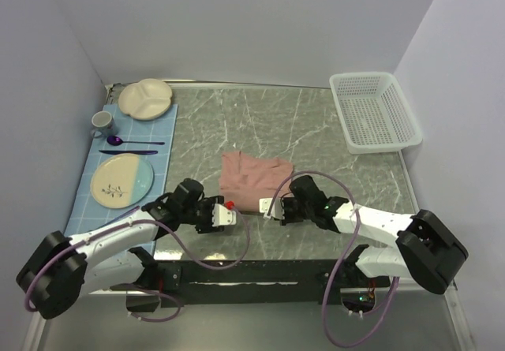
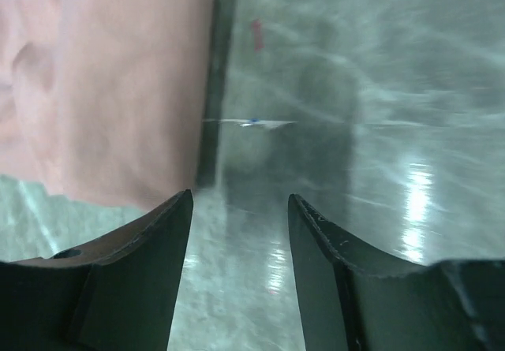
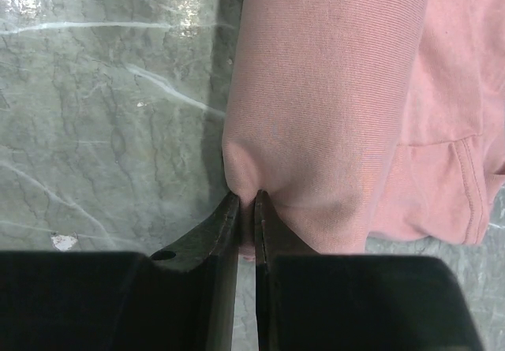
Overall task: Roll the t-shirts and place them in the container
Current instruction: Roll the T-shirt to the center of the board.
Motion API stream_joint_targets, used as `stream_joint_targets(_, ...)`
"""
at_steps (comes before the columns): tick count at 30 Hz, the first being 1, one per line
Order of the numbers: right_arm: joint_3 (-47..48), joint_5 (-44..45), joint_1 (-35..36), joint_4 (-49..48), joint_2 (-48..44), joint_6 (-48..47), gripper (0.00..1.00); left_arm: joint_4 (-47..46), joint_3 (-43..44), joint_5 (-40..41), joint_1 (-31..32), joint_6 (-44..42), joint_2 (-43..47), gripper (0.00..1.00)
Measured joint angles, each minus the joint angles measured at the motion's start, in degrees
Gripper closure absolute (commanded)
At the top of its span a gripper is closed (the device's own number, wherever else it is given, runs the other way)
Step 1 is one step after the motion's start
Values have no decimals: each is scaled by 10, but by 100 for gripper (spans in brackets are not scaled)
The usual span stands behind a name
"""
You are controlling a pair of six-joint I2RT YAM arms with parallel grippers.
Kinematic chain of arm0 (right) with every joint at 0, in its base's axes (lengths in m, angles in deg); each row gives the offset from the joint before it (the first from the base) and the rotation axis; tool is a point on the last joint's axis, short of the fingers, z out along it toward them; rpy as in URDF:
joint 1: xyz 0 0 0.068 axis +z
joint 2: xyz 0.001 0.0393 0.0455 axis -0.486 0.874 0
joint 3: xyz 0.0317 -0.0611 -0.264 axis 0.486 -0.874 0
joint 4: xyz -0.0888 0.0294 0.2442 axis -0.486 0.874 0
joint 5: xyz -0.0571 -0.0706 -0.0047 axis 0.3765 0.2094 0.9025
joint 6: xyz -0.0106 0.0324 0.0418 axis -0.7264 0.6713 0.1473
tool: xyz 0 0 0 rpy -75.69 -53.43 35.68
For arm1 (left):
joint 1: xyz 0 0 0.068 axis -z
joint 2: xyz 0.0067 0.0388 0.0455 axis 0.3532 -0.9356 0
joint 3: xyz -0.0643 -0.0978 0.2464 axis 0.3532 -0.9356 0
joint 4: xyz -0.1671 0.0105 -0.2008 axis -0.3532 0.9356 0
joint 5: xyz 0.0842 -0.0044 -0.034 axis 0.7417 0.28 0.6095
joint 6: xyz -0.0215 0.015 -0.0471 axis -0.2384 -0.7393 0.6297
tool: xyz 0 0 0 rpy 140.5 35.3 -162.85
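Right gripper (image 3: 246, 197) pinches the near edge of the t-shirt (image 3: 331, 91), likely soft, light, floppy; left gripper (image 2: 239, 201) gapes empty

Lab test booth: plain white walls (image 1: 237, 20), marble tabletop (image 1: 300, 122), staged dishes (image 1: 121, 181), white basket (image 1: 375, 113).

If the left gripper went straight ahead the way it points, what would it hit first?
The left gripper likely meets bare table first; the t-shirt lies beside that line.
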Motion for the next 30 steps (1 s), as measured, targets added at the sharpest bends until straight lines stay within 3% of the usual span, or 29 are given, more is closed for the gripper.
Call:
stream_joint_targets(9,4,-8,-4,4,3,6,89,-126,-13,66,9,-27,-41,43)
stream_joint_targets(15,10,-11,-7,10,9,9,89,-142,-21,56,15,-47,-12,46)
stream_joint_targets(30,18,-19,-13,17,15,16,88,-146,-9,46,21,-77,-121,48)
